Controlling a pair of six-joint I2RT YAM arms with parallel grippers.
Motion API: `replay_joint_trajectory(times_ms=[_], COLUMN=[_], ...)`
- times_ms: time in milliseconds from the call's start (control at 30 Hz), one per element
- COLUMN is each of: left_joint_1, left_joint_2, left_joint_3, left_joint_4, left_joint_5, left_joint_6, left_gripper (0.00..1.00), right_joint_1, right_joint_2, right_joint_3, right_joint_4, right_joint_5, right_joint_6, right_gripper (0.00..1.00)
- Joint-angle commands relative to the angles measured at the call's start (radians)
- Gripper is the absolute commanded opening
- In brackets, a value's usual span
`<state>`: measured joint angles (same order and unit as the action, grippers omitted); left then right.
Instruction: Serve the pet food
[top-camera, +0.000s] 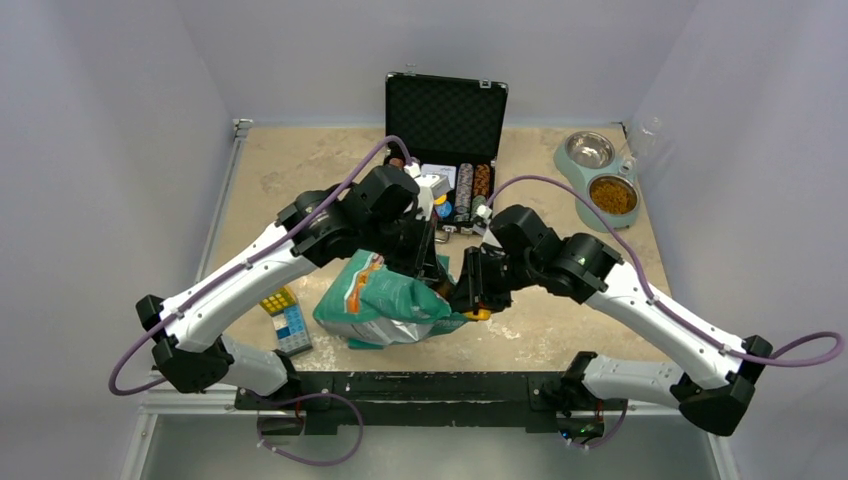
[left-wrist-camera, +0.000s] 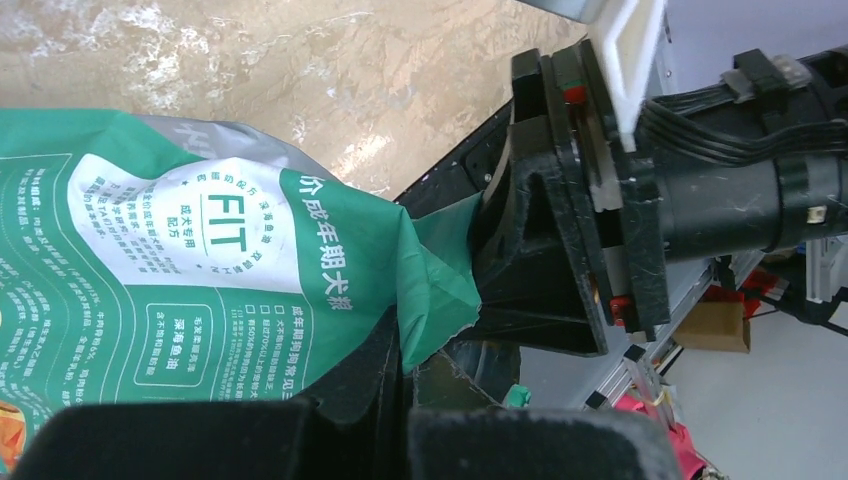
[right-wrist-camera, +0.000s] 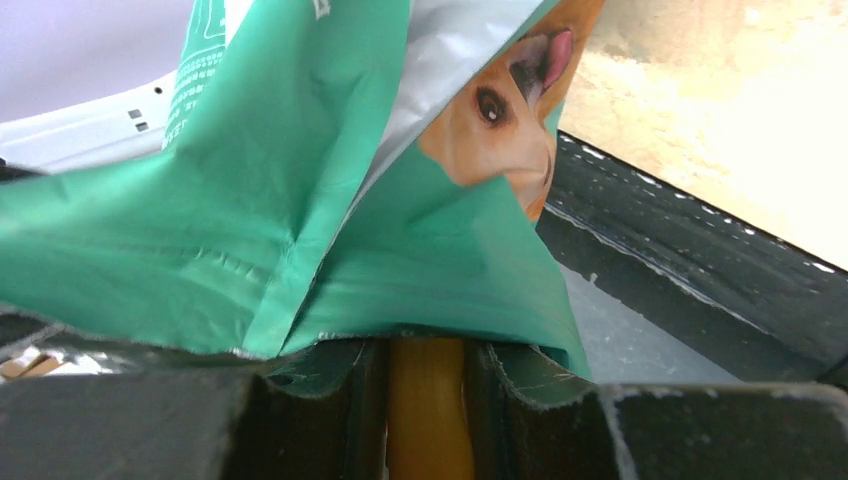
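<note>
Scooping food from the bag looks like the step in hand. The left tool (top-camera: 428, 268) is clamped on the top edge of the teal-green foil bag (top-camera: 385, 300) printed with a golden dog, and the right tool holds a scoop by its yellow-orange handle, close together at the bag's right end. To do it well, keep the left pinch steady while the right tool works the scoop in the bag's mouth. Hold the mouth higher than the bag's belly so nothing spills onto the beige marbled surface (top-camera: 560, 320), and avoid ripping the foil downward.

In the left wrist view the bag's corner sits pinched between closed black fingers (left-wrist-camera: 350, 400). In the right wrist view its edge drapes over the closed fingers (right-wrist-camera: 320, 400).

Any food inside the bag is hidden. Brown dry kibble (top-camera: 612, 195) does lie in one bowl of the mint-green double feeder (top-camera: 570, 175), beyond the bag to its right and well apart from both tools.
</note>
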<state>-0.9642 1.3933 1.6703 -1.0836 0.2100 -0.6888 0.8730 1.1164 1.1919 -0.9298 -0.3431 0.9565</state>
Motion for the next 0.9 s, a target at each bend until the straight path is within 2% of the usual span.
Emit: replay_joint_trajectory(times_ms=[0, 67, 133, 200, 233, 333, 433, 533, 600, 700, 800, 867], left_joint_1=[0.005, 0.005, 0.005, 0.005, 0.005, 0.005, 0.005, 0.005, 0.005, 0.008, 0.009, 0.009], left_joint_2=[-0.011, -0.010, -0.014, -0.016, -0.015, 0.000, 0.019, 0.001, -0.032, -0.083, -0.124, -0.141], left_joint_3=[0.048, 0.046, 0.040, 0.030, 0.025, 0.017, 0.046, 0.081, 0.081, 0.076, 0.071, 0.075], left_joint_4=[0.066, 0.083, 0.113, 0.150, 0.163, 0.188, 0.146, 0.082, 0.051, 0.009, -0.008, -0.017], left_joint_5=[0.083, 0.112, 0.136, 0.159, 0.164, 0.183, 0.175, 0.096, 0.014, -0.109, -0.200, -0.260], left_joint_6=[0.009, 0.020, 0.021, 0.014, 0.008, -0.013, -0.007, 0.037, 0.065, 0.090, 0.108, 0.123], left_gripper=[0.00, 0.00, 0.00, 0.00, 0.00, 0.00, 0.00, 0.00, 0.00, 0.00, 0.00, 0.00], right_joint_1=[-0.023, -0.022, -0.014, 0.013, 0.022, 0.040, 0.035, 0.013, -0.016, -0.054, -0.068, -0.085], right_joint_2=[-0.031, -0.032, 0.008, 0.116, 0.223, 0.453, 0.511, 0.405, 0.293, 0.143, 0.041, -0.042], right_joint_3=[0.014, -0.023, -0.060, -0.052, -0.032, 0.066, 0.070, -0.051, -0.211, -0.395, -0.478, -0.523], right_joint_4=[-0.317, -0.310, -0.213, -0.075, -0.004, 0.234, 0.483, 0.663, 0.924, 1.175, 1.246, 1.229], right_joint_5=[0.248, 0.262, 0.233, 0.205, 0.175, 0.039, -0.153, -0.233, -0.320, -0.392, -0.420, -0.412], right_joint_6=[-0.085, -0.103, -0.113, -0.125, -0.135, -0.179, -0.169, -0.127, -0.055, 0.055, 0.107, 0.129], right_gripper=[0.00, 0.00, 0.00, 0.00, 0.00, 0.00, 0.00, 0.00, 0.00, 0.00, 0.00, 0.00])
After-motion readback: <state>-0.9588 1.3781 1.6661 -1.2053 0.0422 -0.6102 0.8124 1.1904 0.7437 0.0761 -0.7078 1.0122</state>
